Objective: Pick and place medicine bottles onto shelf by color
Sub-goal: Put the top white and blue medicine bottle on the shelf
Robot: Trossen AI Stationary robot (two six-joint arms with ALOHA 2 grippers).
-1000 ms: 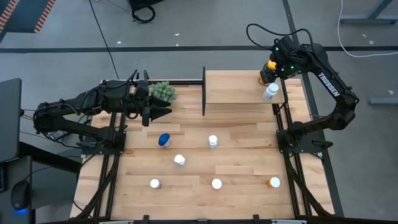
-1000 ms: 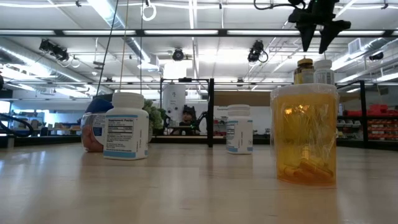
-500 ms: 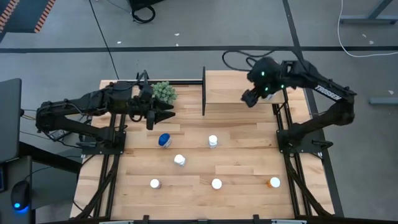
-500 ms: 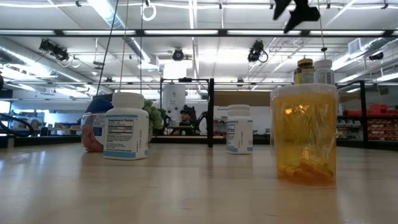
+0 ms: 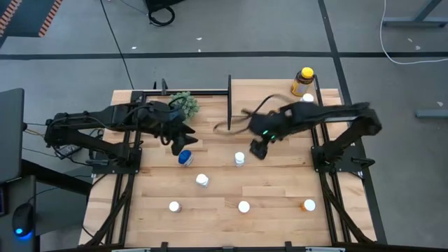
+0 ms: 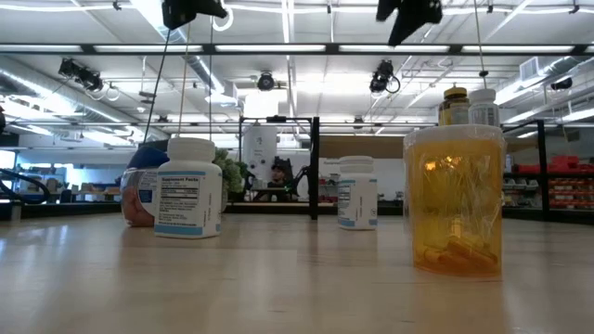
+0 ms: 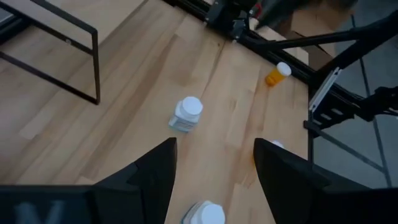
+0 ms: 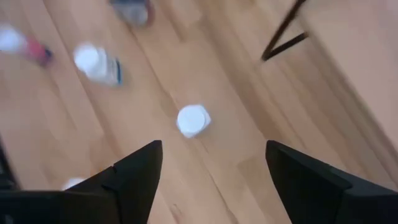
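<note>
Pale matt slatted wooden tabletop [image 5: 273,183] (black metal frame), translucent glossy orange plastic bottle [image 6: 454,200].

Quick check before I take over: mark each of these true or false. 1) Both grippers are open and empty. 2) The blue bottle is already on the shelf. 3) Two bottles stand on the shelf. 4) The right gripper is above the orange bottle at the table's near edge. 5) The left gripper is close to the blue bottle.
1) True: the left gripper and the right gripper both stand open, holding nothing.
2) False: the blue bottle is on the table.
3) True: the yellow-capped amber bottle and a white bottle are on the shelf.
4) False: it hovers beside a white-capped bottle mid-table; the orange bottle is far off.
5) True.
</note>
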